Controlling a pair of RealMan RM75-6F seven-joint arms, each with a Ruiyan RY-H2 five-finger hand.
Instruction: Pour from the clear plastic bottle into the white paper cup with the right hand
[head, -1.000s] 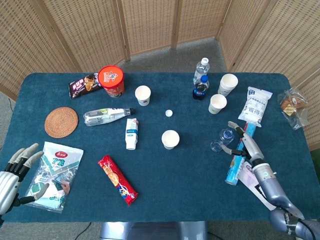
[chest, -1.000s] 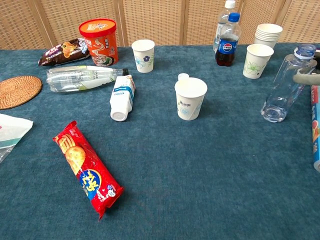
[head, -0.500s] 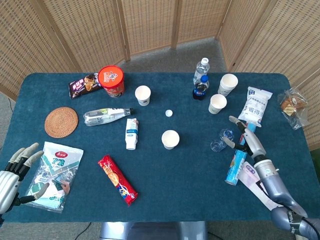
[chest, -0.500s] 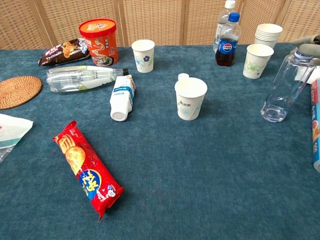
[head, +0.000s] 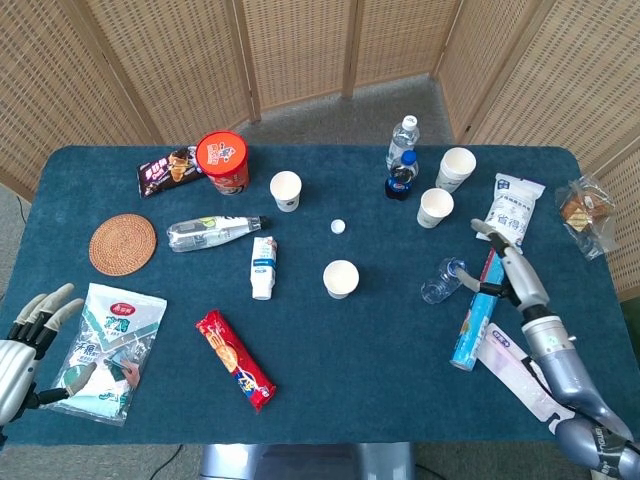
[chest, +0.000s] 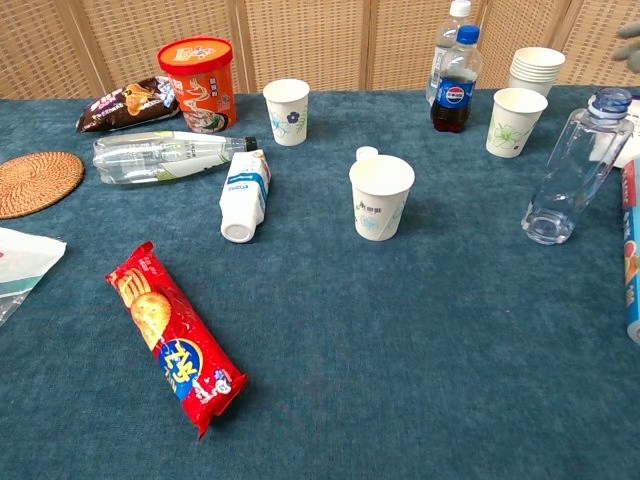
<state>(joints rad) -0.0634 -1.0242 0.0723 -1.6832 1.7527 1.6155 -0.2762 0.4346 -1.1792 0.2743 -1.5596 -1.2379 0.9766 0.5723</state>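
The clear plastic bottle (head: 443, 280) (chest: 574, 170) stands upright at the right of the blue table, its top bluish, with nothing gripping it. My right hand (head: 507, 268) hovers just right of it with its fingers spread and empty; in the chest view only a fingertip (chest: 630, 30) shows at the top right corner. The white paper cup (head: 341, 278) (chest: 381, 196) stands upright in the middle of the table, well left of the bottle. My left hand (head: 25, 345) hovers open at the near left edge.
A long blue tube (head: 472, 325) lies right beside the bottle. Behind it stand a flowered cup (head: 435, 207), a cup stack (head: 456, 168) and a cola bottle (head: 401, 178). A white cap (head: 338, 227) lies behind the centre cup. A red biscuit pack (head: 233, 359) lies front left.
My right hand has drawn off the bottle's neck, going up and to the right, nearly out of the chest view. The bottle stays upright in place.
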